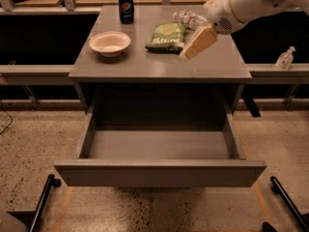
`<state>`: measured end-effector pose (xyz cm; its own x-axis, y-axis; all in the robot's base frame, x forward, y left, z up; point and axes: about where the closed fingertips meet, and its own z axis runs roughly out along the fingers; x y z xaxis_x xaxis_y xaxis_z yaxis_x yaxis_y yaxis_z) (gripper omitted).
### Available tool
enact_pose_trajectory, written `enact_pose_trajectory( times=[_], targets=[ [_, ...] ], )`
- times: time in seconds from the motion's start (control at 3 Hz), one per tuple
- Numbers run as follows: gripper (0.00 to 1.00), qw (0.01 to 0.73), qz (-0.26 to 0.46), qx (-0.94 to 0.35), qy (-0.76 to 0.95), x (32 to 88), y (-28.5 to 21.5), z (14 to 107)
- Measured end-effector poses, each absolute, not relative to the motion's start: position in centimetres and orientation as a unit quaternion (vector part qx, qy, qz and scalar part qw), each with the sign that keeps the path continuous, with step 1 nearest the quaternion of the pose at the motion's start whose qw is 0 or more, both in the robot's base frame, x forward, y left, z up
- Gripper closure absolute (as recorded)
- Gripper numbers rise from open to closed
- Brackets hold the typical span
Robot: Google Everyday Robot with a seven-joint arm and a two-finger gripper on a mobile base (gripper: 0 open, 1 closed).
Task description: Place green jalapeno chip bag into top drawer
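Camera view: your gripper (198, 42) hovers over the right half of the table (145, 64); open or closed, you cannot tell. The green jalapeno chip bag (166, 36) lies flat mid-table, just beside it. The top drawer (159, 173) stands open under the table.

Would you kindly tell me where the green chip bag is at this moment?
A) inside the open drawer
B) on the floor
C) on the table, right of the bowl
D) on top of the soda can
C: the chip bag lies flat on the table, right of the bowl. The gripper hangs just to the bag's right, and there is no bag in the open drawer.
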<state>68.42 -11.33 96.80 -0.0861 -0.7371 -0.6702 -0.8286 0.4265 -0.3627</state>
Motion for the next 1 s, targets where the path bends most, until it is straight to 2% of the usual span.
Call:
enact_pose_trajectory(
  times=[0.67, 1.0],
  targets=[
    [0.0, 0.414, 0.079, -0.51, 0.75, 68.9, -10.8, 94.3],
    [0.0, 0.43, 0.098, -0.479, 0.759, 71.4, -10.0, 91.9]
  ],
)
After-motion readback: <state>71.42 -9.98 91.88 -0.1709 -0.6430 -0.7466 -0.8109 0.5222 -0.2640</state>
